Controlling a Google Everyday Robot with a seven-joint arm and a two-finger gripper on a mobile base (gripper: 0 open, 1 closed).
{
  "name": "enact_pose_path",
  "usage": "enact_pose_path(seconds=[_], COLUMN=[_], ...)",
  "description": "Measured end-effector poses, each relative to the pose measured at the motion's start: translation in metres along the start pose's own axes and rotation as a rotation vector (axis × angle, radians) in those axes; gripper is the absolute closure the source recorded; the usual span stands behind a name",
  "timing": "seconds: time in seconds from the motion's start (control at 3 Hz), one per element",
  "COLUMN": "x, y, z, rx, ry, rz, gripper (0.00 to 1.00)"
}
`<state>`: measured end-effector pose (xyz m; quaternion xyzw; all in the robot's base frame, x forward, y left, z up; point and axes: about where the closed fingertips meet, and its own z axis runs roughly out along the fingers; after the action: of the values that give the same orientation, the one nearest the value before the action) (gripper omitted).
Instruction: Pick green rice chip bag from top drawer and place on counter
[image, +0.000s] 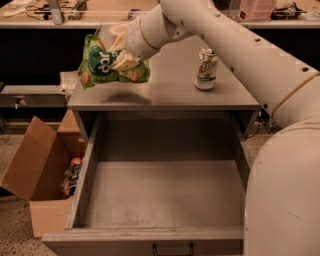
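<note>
You can read one thing here: white letters in the dark green circle on the green rice chip bag (98, 66), which look like "op" with the first letter unclear. The gripper (123, 56) grips that bag above the left of the counter (170, 92). The soda can (205, 70) carries green lettering you cannot make out.

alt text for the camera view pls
The robot's gripper holds the green rice chip bag in the air over the left part of the grey counter, with the top drawer pulled open below. A soda can stands on the counter's right side, and a cardboard box sits on the floor at left.
</note>
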<state>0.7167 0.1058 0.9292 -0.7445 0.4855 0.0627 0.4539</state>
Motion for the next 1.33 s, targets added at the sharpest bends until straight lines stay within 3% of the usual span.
enact_pose_path(seconds=[0.33, 1.0, 1.33], x=[0.000, 0.028, 0.042], y=[0.000, -0.027, -0.039], z=[0.000, 0.032, 0.045], rx=[0.000, 0.011, 0.025], ry=[0.000, -0.010, -0.018], rz=[0.000, 0.028, 0.059], gripper=[1.00, 1.00, 0.86])
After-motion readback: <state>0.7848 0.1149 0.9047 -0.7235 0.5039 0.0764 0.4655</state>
